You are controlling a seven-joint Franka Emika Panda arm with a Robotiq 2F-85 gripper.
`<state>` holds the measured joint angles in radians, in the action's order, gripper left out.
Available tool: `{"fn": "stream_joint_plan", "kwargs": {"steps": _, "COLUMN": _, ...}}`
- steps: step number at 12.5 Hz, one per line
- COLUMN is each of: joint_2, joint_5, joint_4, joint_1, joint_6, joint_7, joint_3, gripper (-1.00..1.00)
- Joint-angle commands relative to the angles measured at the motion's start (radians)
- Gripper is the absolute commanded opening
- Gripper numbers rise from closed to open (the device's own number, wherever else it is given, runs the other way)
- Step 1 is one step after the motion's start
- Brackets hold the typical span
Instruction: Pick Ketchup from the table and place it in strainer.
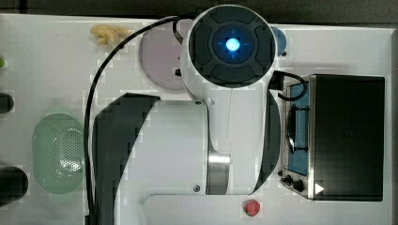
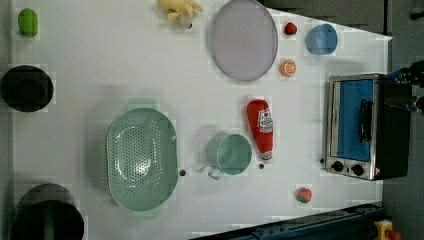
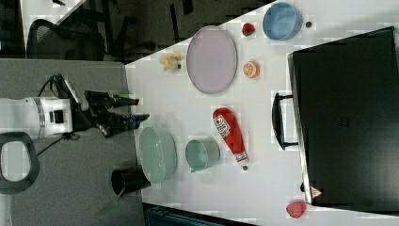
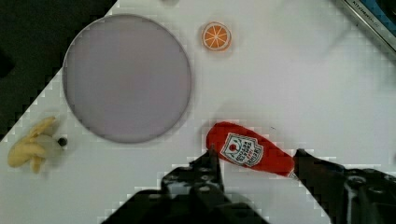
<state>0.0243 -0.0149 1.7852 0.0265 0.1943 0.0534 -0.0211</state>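
The Ketchup lies flat on the white desk, red body up and white cap end down in the left view. It looks like a light plastic squeeze bottle. It is probably a bit soft and smooth, so it could slip or roll. I think the best place to hold it is across the fat middle, on the label, not on the thin cap end. Just beside it, at 9 o'clock in the left view, sits a small green cup. Further out at 9 o'clock is the strainer, a big pale green basket with holes, and nothing is in it. At 12 o'clock from the bottle is a grey-lilac plate, with an orange slice near it. A toaster oven stands at 3 o'clock. In the wrist view the gripper hangs above the bottle with its two fingers spread wide, one on each side, and it holds nothing. The bottle is not yet picked up.
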Motion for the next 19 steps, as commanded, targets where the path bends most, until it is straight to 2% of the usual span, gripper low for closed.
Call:
{"fn": "stream_joint_plan", "kwargs": {"steps": 1, "joint_2": 0.197, "joint_5": -0.015, "joint_4": 0.109, "joint_1": 0.103, "joint_6": -0.115, "joint_7": -0.085, "joint_3": -0.044, "gripper": 0.59}}
{"fn": "stream_joint_plan", "kwargs": {"steps": 3, "joint_2": 0.189, "joint_5": -0.015, "joint_4": 0.116, "joint_1": 0.102, "joint_6": -0.112, "joint_7": -0.088, "joint_3": -0.048, "gripper": 1.00}}
{"fn": "stream_joint_plan", "kwargs": {"steps": 7, "joint_2": 0.120, "joint_5": -0.015, "joint_4": 0.170, "joint_1": 0.099, "joint_6": -0.100, "joint_7": -0.136, "joint_3": -0.078, "gripper": 1.00}}
{"fn": "stream_joint_plan", "kwargs": {"steps": 9, "joint_2": 0.072, "joint_5": -0.015, "joint_4": 0.218, "joint_1": 0.095, "joint_6": -0.046, "joint_7": -0.233, "joint_3": -0.098, "gripper": 1.00}}
{"fn": "stream_joint_plan", "kwargs": {"steps": 16, "joint_2": -0.051, "joint_5": -0.015, "joint_4": 0.471, "joint_1": 0.088, "joint_6": 0.435, "joint_7": -0.847, "joint_3": -0.123, "gripper": 1.00}}
{"fn": "stream_joint_plan", "kwargs": {"steps": 19, "joint_2": -0.100, "joint_5": -0.015, "joint_4": 0.556, "joint_1": 0.088, "joint_6": 0.616, "joint_7": -0.988, "joint_3": -0.127, "gripper": 1.00}}
